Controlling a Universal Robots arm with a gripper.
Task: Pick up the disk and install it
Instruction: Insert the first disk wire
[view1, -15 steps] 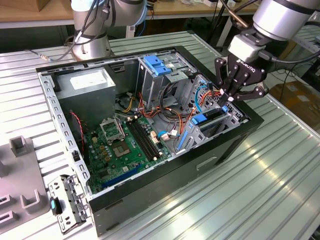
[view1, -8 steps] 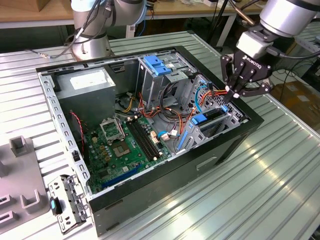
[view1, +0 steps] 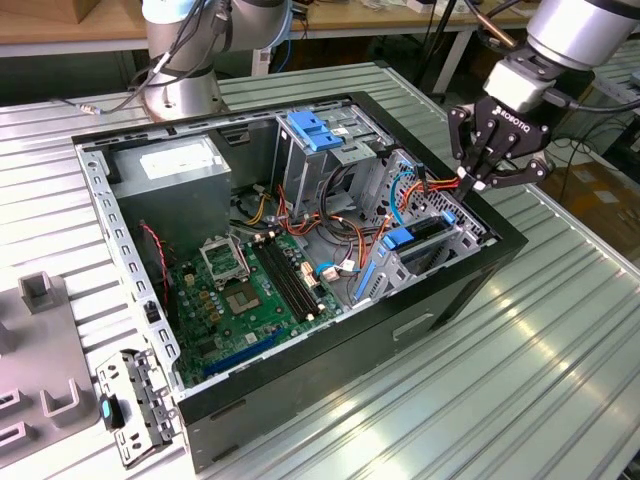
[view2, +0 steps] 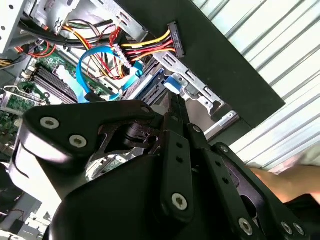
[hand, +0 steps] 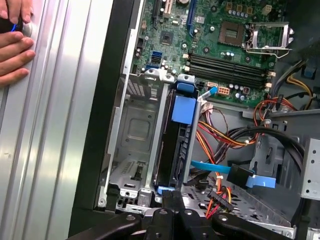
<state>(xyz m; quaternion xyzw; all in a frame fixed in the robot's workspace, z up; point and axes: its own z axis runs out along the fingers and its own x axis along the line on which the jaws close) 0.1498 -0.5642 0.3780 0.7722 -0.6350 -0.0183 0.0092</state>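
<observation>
The disk (hand: 176, 145) stands on edge in a slot of the metal drive cage (hand: 132, 130) at the case's front corner, its blue rail tab (hand: 183, 106) at one end. In the exterior view the disk (view1: 425, 235) sits in the cage on the exterior view's right. My gripper (view1: 470, 181) hangs just above that cage, its fingers pressed together with nothing between them. In both wrist views the shut gripper (hand: 172, 196) (view2: 176, 102) points at the disk's near end; I cannot tell whether it touches it.
The open black computer case (view1: 300, 375) lies on a ribbed metal table (view1: 540, 380). Orange, yellow and blue cables (hand: 220, 142) crowd beside the cage. A grey power-supply box (view1: 175, 180) sits at the back. A person's hand (hand: 14, 47) rests on the table beside the case.
</observation>
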